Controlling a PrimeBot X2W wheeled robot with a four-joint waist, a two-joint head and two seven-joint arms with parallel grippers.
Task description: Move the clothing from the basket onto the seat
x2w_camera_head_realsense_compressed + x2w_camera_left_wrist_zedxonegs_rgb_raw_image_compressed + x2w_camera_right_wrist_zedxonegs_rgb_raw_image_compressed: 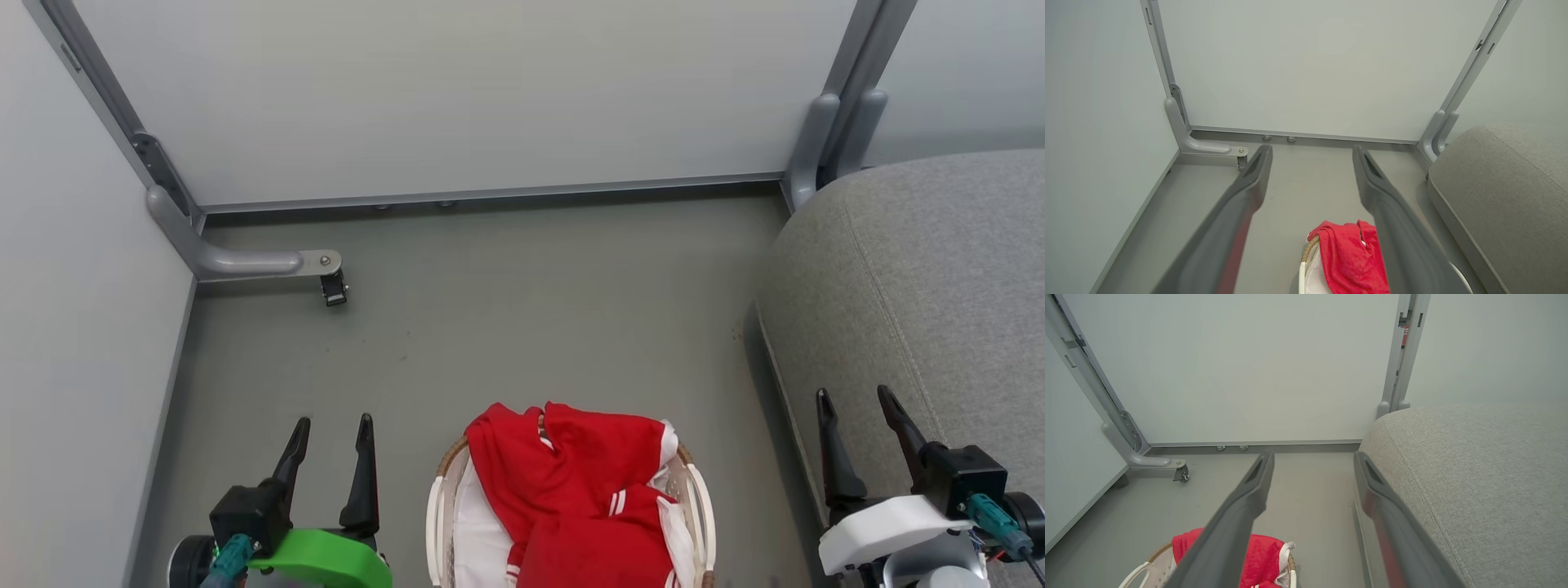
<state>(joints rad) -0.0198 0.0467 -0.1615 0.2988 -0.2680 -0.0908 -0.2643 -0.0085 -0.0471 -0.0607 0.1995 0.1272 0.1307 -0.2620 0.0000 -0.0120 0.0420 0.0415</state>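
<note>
Your left gripper: jaws spread wide, nothing between the fingers. It sits at the lower left of the head view, fingers pointing up the view, over bare floor just left of the basket. No contact with the basket or the fabric.

Your right gripper: same state, jaws wide apart and empty. It sits at the lower right of the head view and overlaps the left edge of the seat. In the right wrist view one finger lies across the seat's edge and the other over the floor. Can't tell whether it touches the cushion.

The clothing is in the basket, none on the seat. It is a red heap with white panels and stripe trim, covering the middle and right of the basket and draped over the far rim. The white liner shows along the left inside wall.

The basket stands on the floor between your two grippers, bottom centre of the head view, its near part cut off by the frame edge. The seat is to its right, with a strip of floor between them.

Further out are pale partition panels in a grey frame. One caster foot stands at the back left corner.
</note>
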